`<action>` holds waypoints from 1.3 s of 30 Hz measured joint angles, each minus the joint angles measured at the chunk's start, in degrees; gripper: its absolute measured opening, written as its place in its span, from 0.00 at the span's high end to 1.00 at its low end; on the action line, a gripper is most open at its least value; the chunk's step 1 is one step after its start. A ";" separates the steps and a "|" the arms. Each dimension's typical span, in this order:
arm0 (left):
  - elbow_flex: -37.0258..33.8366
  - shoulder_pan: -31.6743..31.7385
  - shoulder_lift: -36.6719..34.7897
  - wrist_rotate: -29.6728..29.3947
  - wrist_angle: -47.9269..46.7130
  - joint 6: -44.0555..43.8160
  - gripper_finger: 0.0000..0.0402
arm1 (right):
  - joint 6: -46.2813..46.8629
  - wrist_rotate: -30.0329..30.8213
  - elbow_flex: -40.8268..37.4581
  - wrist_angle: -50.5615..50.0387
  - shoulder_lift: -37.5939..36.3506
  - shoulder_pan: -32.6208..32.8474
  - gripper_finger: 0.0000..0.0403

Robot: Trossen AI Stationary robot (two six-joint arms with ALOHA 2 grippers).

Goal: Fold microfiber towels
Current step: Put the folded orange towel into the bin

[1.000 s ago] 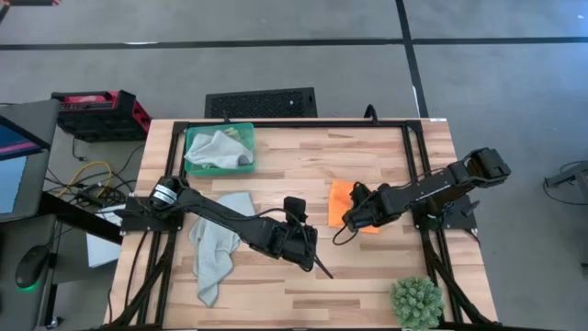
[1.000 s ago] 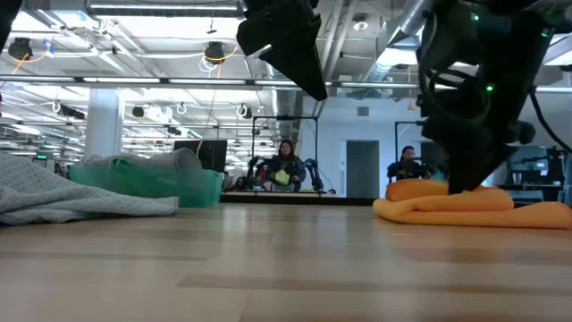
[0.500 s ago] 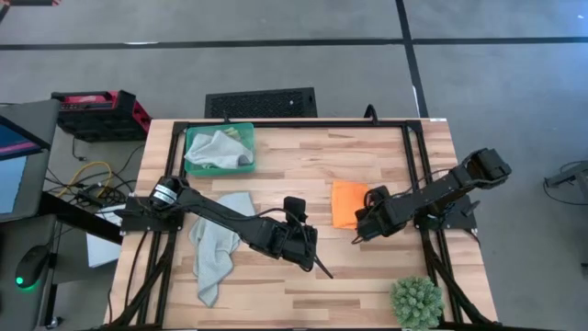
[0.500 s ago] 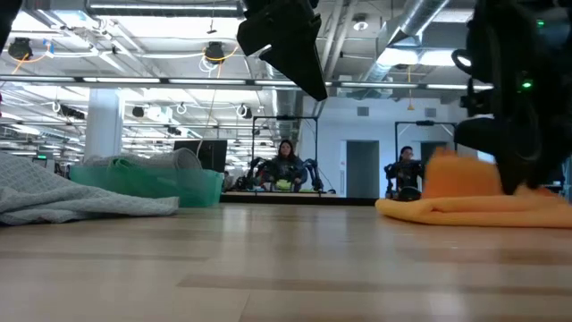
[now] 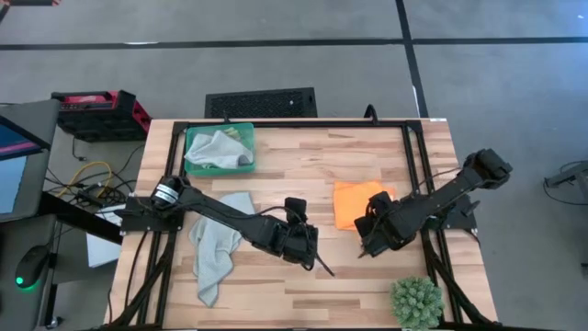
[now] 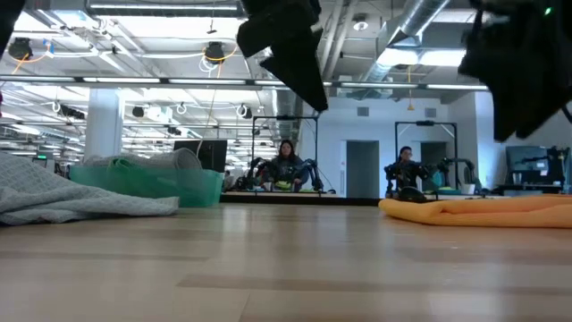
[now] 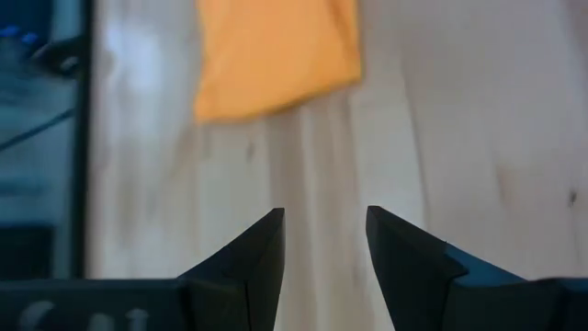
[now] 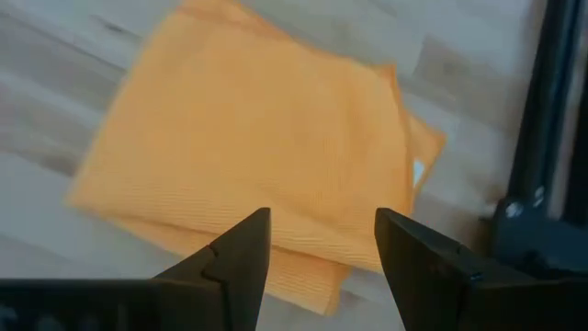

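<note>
A folded orange towel (image 5: 354, 202) (image 8: 266, 156) lies flat on the table, right of centre. My right gripper (image 5: 366, 246) (image 8: 322, 248) hangs open above the table by the towel's near edge, touching nothing. My left gripper (image 5: 322, 267) (image 7: 324, 230) hovers open at mid-table, left of the orange towel (image 7: 276, 51), with nothing between its fingers. A pale grey towel (image 5: 216, 244) lies spread out and rumpled on the table's left, partly under my left arm. Another grey towel (image 5: 216, 149) is bunched in the green tray (image 5: 246, 138).
The green tray stands at the far left. A spiky green plant ball (image 5: 416, 302) sits at the near right corner. Bare wood lies between the grey towel (image 6: 71, 197) and the orange towel (image 6: 483, 210). People sit in the room beyond the table.
My right gripper has risen off the orange towel and drawn back toward the table's near edge, turning as it went. The part of the towel that stood raised half a second ago has dropped, and the towel now lies flat and folded.
</note>
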 joint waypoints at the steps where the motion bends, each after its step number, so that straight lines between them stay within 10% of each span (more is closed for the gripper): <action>1: -1.17 0.72 -0.02 1.93 3.26 1.45 0.63 | -0.02 0.64 1.21 -1.26 -0.01 0.98 0.45; 13: -11.62 5.73 3.44 14.16 39.45 17.78 0.63 | -0.03 5.77 6.64 -4.36 -0.04 10.30 0.45; 26: -6.20 7.15 14.48 11.92 45.72 23.52 0.63 | -0.08 5.57 6.65 -5.11 -0.13 10.46 0.45; 39: -6.46 11.59 14.19 23.61 46.66 14.95 0.63 | -0.08 5.57 6.64 -5.49 -0.13 10.44 0.45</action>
